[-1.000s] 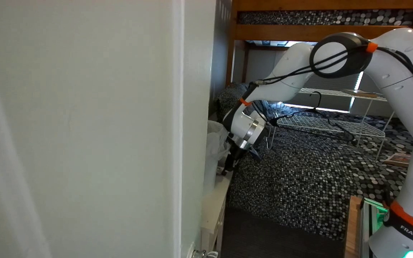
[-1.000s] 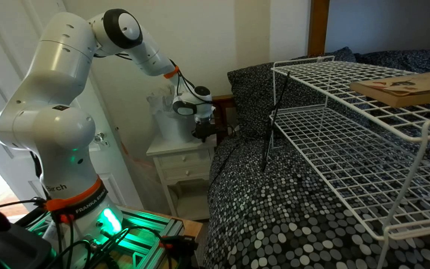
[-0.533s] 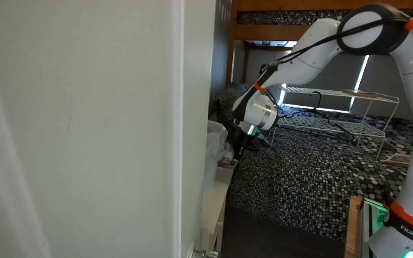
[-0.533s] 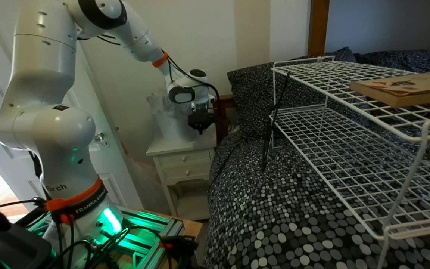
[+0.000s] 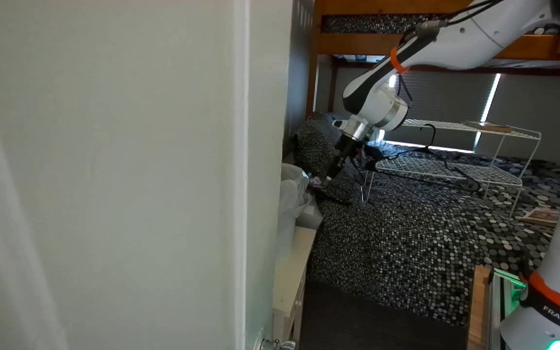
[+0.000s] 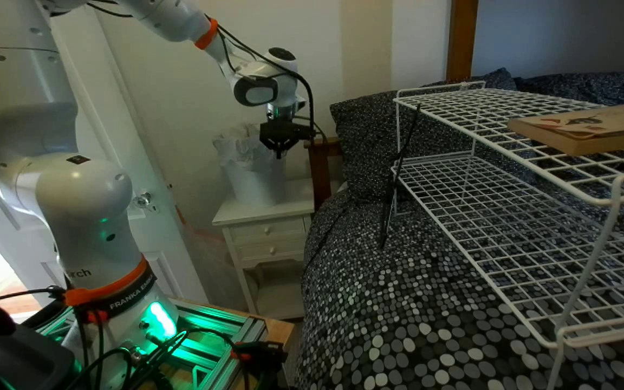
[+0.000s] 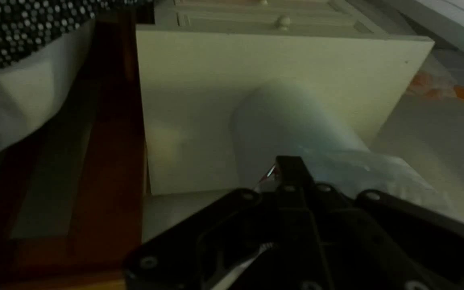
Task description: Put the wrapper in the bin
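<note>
The wrapper is a small pinkish, shiny scrap at my fingertips in an exterior view. A red and silver edge of the wrapper shows beside the fingertips in the wrist view; most of it is hidden. My gripper is shut on it, held in the air beside the bin's upper part. The gripper also shows in an exterior view, and in the wrist view. The white bin, also seen in an exterior view and the wrist view, has a translucent bag liner over its rim.
The bin stands on a white nightstand with drawers. A white door fills much of an exterior view. The bed beside it carries a wire rack with a book. A black hanger hangs at the rack.
My gripper has risen from beside the bin's base, near the nightstand top, to near the height of the bin's rim, carrying the wrapper. The arm has drawn up and back.
</note>
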Robot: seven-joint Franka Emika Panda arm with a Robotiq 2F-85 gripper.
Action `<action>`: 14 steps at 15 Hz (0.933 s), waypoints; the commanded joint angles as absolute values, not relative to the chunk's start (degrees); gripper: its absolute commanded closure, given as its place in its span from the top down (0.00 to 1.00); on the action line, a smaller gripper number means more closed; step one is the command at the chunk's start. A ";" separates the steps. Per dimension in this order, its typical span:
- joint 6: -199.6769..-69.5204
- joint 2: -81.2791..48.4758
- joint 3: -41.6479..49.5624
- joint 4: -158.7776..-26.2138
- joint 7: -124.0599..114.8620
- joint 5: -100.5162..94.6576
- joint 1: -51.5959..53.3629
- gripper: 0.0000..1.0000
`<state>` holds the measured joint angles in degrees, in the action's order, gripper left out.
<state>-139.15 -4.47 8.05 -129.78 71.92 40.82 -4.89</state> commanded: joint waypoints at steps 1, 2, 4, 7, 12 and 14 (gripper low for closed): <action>-135.06 4.99 6.68 -133.46 74.01 43.91 -5.86 0.00; -135.93 6.94 6.72 -134.19 74.39 44.64 -5.29 0.00; -135.62 10.03 6.79 -135.24 76.30 46.25 -4.27 0.00; -134.21 12.92 6.94 -136.40 80.77 48.92 -2.36 0.00; -134.19 9.17 5.89 -134.59 89.82 56.54 1.03 0.00; -134.20 6.43 4.88 -132.60 90.07 58.36 1.54 0.00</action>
